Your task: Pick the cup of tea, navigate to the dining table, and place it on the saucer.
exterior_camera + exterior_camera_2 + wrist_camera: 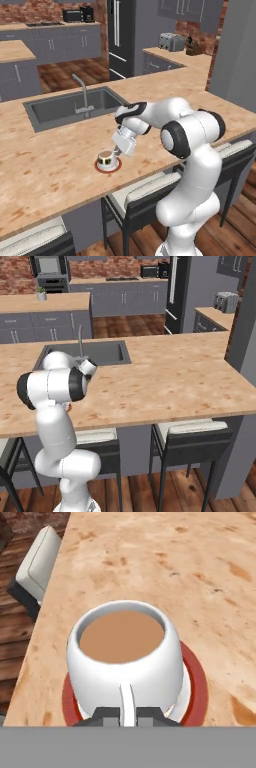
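The cup of tea (125,657), a rounded white mug with light brown liquid inside, stands upright on the saucer (196,687), whose red-orange rim shows around the cup's base on both sides. In the left base view the cup (106,159) and saucer (116,168) sit on the long wood-grain table (50,170), near its front edge, in front of the inset grey sink (65,107) and its faucet (83,95). The gripper (127,714) is closed narrowly on the cup's thin white handle, the two dark fingertips (107,714) pressing it from either side at the bottom of the hand view. From the left base view the gripper (118,151) reaches down to the cup from the right, its white hand tilted toward the table. A white-cushioned chair (145,192) is tucked under the table's front edge just below the cup, and another chair (37,562) shows beyond the table's edge in the hand view. Behind the table stand a dark refrigerator (122,35) and a toaster (171,41) on a far counter.
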